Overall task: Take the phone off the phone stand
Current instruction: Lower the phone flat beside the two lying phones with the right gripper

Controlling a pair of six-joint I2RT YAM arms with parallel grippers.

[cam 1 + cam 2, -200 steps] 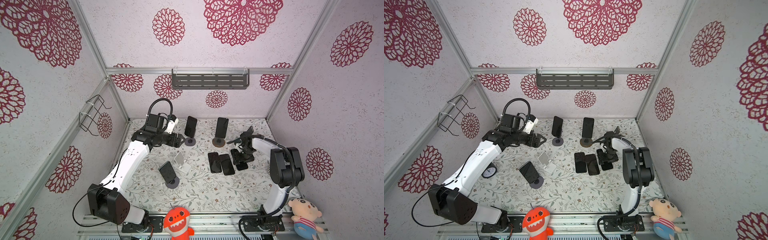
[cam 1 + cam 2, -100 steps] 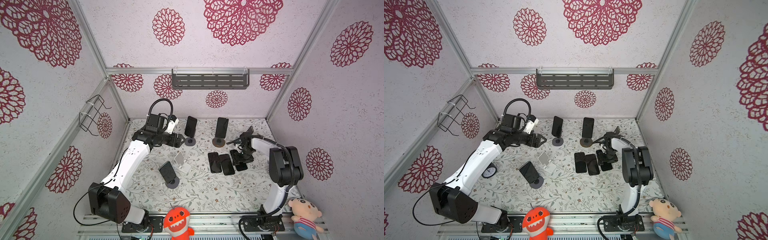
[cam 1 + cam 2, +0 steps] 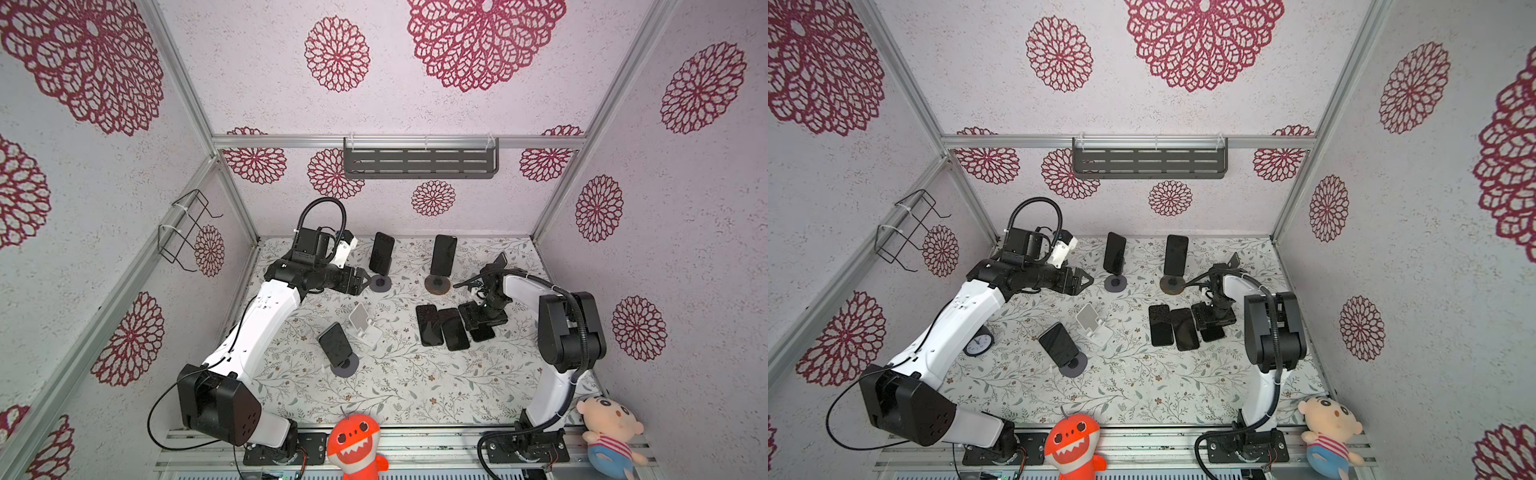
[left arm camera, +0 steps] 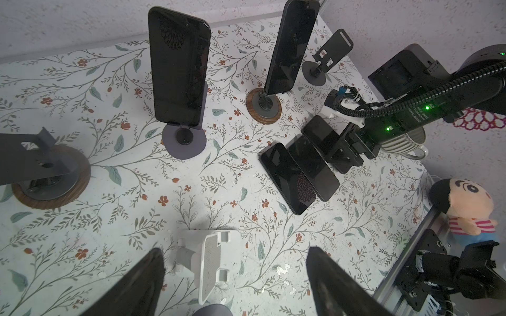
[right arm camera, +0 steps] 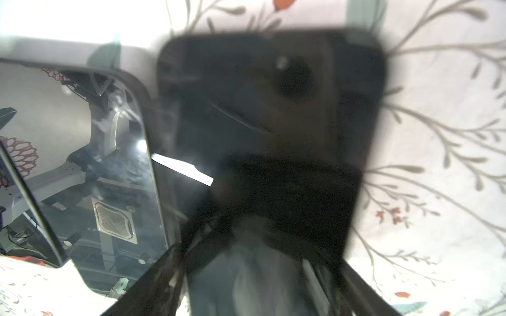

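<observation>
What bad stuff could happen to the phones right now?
The right gripper sits low over a flat phone lying tight beside another phone; pulling away crooked could shove them both. The left gripper, open, hovers near a tall phone on its grey stand; a sideways bump might topple phone and stand together.

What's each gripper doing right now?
Left gripper: open, holding nothing.
Right gripper: straddles the rightmost flat phone; grip cannot be told.
</observation>
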